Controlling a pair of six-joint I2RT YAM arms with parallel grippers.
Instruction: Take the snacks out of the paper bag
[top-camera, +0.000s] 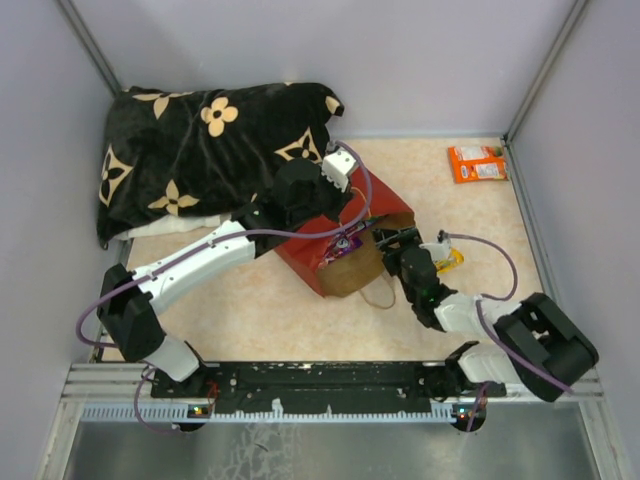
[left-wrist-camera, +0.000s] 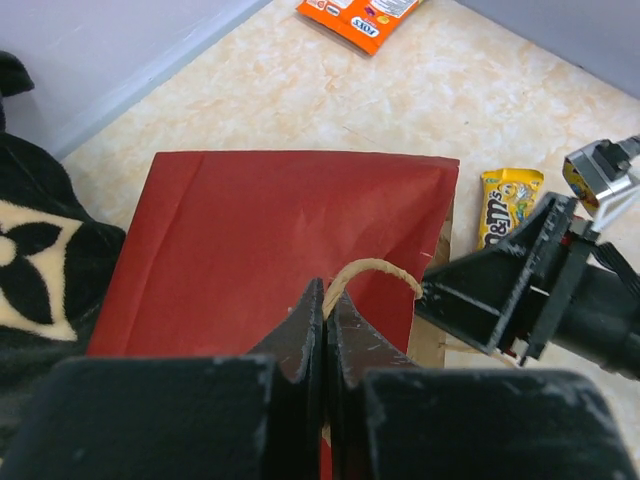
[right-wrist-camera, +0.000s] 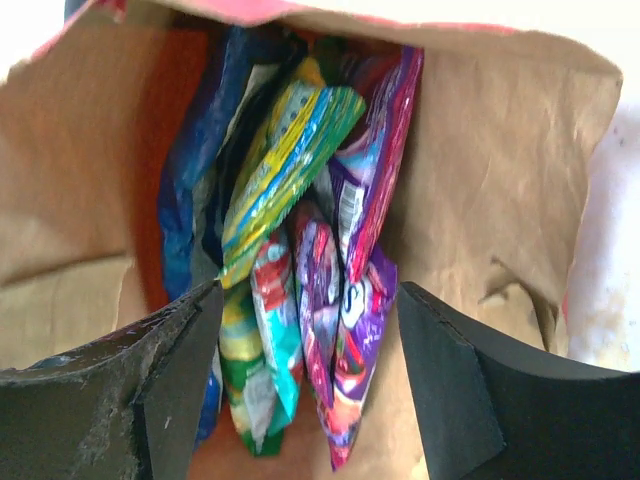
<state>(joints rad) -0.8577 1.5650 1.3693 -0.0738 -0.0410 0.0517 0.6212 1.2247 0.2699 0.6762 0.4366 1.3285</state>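
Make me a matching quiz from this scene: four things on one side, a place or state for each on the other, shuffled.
1 orange packet
2 M&M's pack
3 purple packet
4 left gripper

A inside the paper bag
B shut on the bag's handle
C table's far right corner
D on the table beside the bag

Pairs: 1-C, 2-D, 3-A, 4-B

There was one red paper bag (top-camera: 305, 255) and one black flower-patterned pillow (top-camera: 200, 150). Two snacks lay outside the bag: one orange packet (top-camera: 476, 163) and one yellow M&M's pack (left-wrist-camera: 508, 205). Inside it, at least five more showed: one blue bag (right-wrist-camera: 190, 170), one green-and-yellow striped packet (right-wrist-camera: 280, 150), one teal packet (right-wrist-camera: 275, 330) and two purple packets (right-wrist-camera: 350, 340). Overlap hid the exact total.
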